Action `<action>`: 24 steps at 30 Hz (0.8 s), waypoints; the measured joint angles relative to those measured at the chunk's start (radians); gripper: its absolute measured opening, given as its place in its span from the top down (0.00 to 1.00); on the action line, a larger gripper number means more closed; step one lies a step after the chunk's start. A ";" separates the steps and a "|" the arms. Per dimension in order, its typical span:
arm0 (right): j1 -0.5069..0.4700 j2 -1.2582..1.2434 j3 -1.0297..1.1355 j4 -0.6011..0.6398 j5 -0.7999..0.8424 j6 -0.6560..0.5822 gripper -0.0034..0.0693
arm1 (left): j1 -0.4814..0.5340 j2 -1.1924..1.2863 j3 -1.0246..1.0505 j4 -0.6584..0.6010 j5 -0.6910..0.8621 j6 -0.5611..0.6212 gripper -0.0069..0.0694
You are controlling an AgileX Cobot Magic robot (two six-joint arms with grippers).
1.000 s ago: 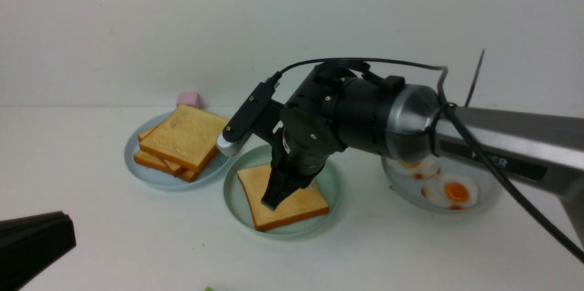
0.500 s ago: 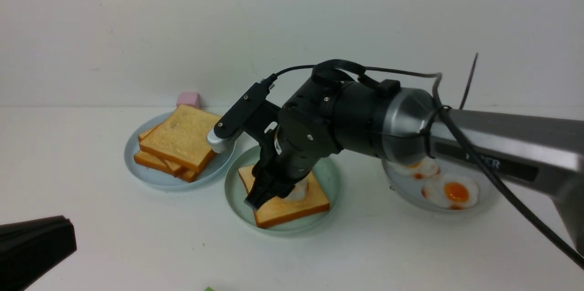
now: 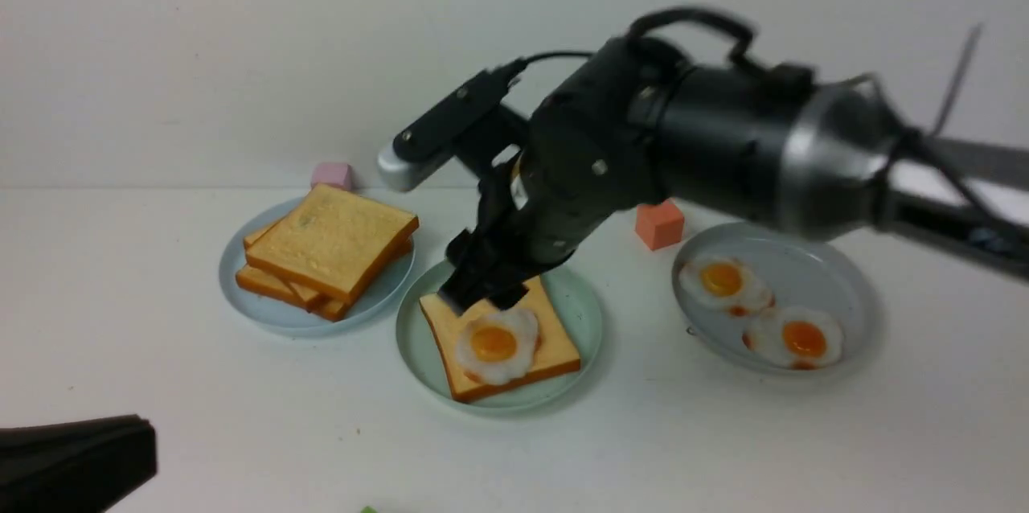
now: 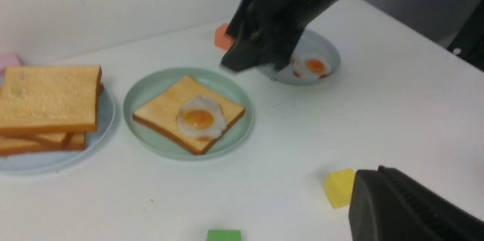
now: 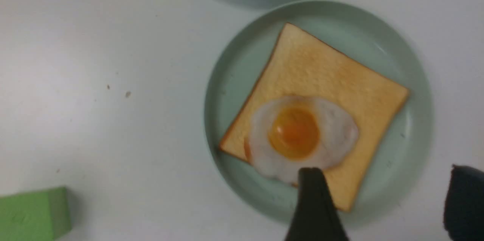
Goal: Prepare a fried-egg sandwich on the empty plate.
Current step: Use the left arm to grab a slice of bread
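Toast (image 5: 321, 71) looks grainy and matte, egg (image 5: 298, 135) kinda glossy, mint plate (image 5: 378, 33) smooth plastic, right arm collar (image 3: 836, 159) brushed metal.

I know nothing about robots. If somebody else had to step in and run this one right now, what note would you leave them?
Left gripper: shut, holding nothing, off to the side.
Right gripper: open, holding nothing, raised over the mint-green plate.
That plate holds one toast slice with an egg lying on it.
Done: bottom slice and egg.
Left: take a slice from the toast pile on the light blue plate and lay it over the egg.
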State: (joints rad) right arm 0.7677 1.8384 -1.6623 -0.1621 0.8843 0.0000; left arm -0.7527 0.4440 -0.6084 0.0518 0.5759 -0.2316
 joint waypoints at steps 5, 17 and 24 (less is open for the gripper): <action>0.000 -0.192 0.008 0.002 0.251 0.036 0.73 | 0.000 0.237 -0.024 0.087 0.001 -0.090 0.93; 0.000 -0.672 0.362 0.008 0.341 0.194 0.95 | 0.267 0.798 -0.353 0.015 0.002 0.088 0.93; 0.000 -0.909 0.471 0.029 0.318 0.231 0.94 | 0.449 1.110 -0.567 -0.090 0.015 0.245 0.93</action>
State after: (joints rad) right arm 0.7677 0.9291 -1.1913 -0.1333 1.2023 0.2307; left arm -0.3033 1.5539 -1.1758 -0.0379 0.5904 0.0139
